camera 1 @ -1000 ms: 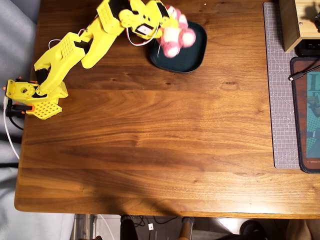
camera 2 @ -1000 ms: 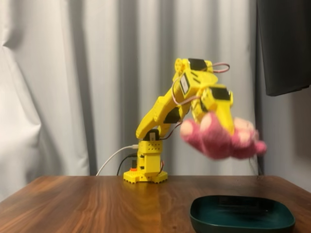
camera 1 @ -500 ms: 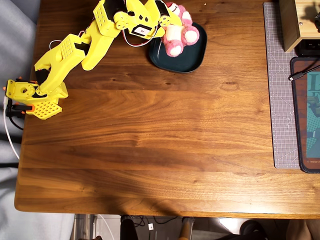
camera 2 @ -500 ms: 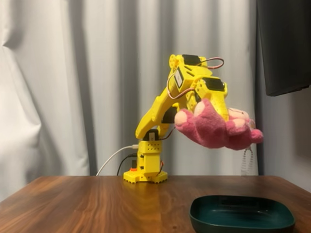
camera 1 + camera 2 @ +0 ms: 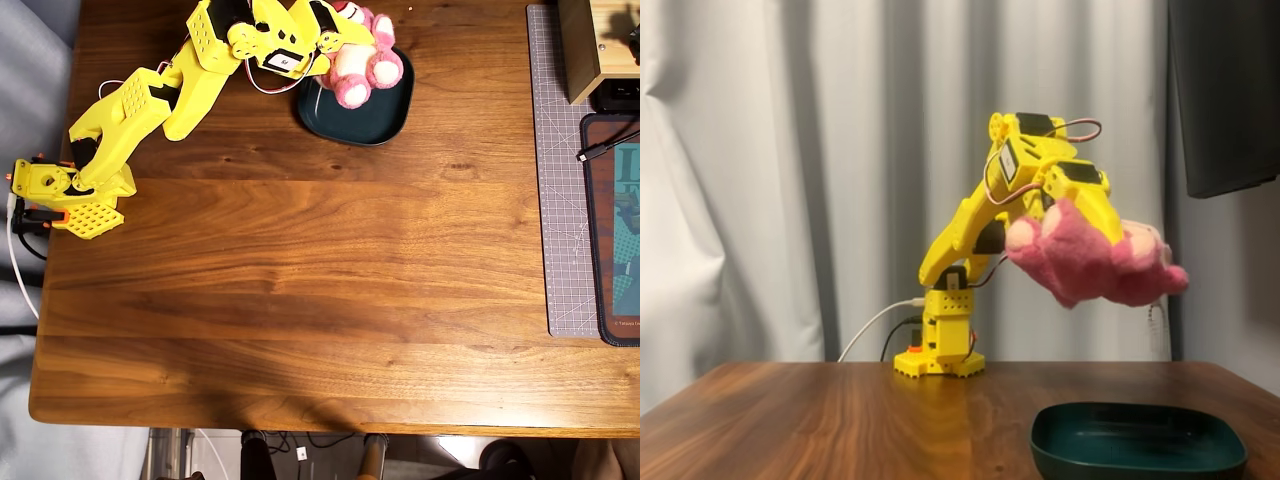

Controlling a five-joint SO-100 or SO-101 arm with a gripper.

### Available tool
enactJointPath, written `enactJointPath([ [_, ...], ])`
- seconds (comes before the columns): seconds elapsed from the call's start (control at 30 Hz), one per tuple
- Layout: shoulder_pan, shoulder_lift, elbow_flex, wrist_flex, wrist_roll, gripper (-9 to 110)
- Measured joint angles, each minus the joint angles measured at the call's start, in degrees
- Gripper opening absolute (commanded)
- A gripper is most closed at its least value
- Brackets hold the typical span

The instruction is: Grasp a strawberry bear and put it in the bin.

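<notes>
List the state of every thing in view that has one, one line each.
strawberry bear: gripped, lifted clear of the table, hanging above the bin.
bin: empty, flat on the table.
gripper: shut on the strawberry bear, raised.
cable: lying loose on the mat at the right in the overhead view.

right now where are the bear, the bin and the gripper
strawberry bear (image 5: 1090,265): fixed view, pink body
bin (image 5: 1138,445): fixed view, front wall
gripper (image 5: 1095,215): fixed view, yellow jaw on the bear

Small print on the dark mat (image 5: 622,325) seems illegible.
</notes>
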Motion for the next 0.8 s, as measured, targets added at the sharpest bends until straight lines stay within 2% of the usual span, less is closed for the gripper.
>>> enactJointPath([
  [0.53,-0.6,0.0,-1.8,1.9,0.0,32],
  [0.6,-0.6,0.0,-2.8,2.5,0.0,26],
  [0.7,-1.0,0.0,-3.0,3.7,0.0,0],
  [0.8,-2.3,0.0,-3.0,5.0,0.0,0],
])
